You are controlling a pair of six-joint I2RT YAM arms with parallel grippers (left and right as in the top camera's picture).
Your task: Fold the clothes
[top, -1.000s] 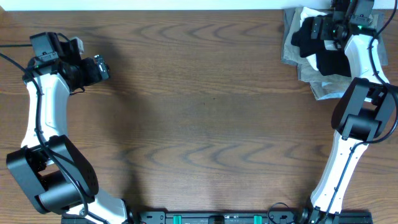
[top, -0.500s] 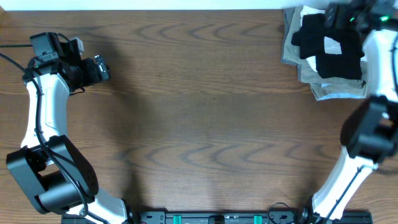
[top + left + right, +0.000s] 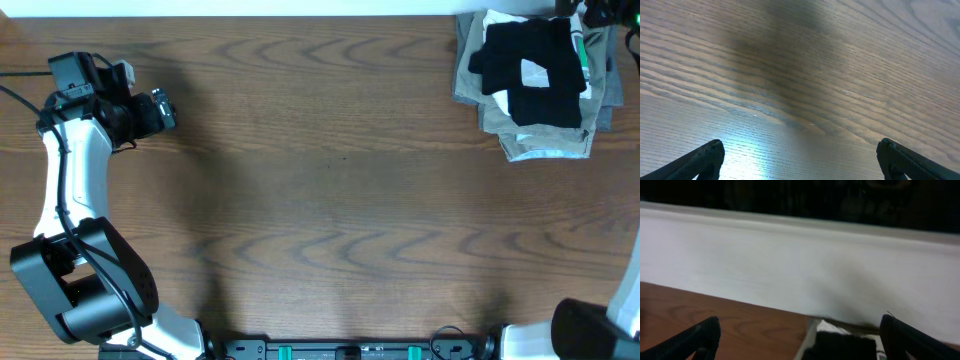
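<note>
Near edge: only the right arm's base link point(image 3: 592, 328) showed at the corner; a second earlier that arm had stood up over the far right pile. The left gripper point(image 3: 163, 110) had not moved, jaws spread wide over bare table point(image 3: 330, 200), empty.

Far right corner: the right gripper point(image 3: 800, 341) had swung off the pile, fingers fully apart and empty, its camera facing the white wall beyond the table edge. With the arm gone, the black garment point(image 3: 530, 68) lay in full view, a compact bundle on top of the olive-grey folded garments point(image 3: 548, 140).

Judgement: released. Whether the fold is finished, I cannot tell.
</note>
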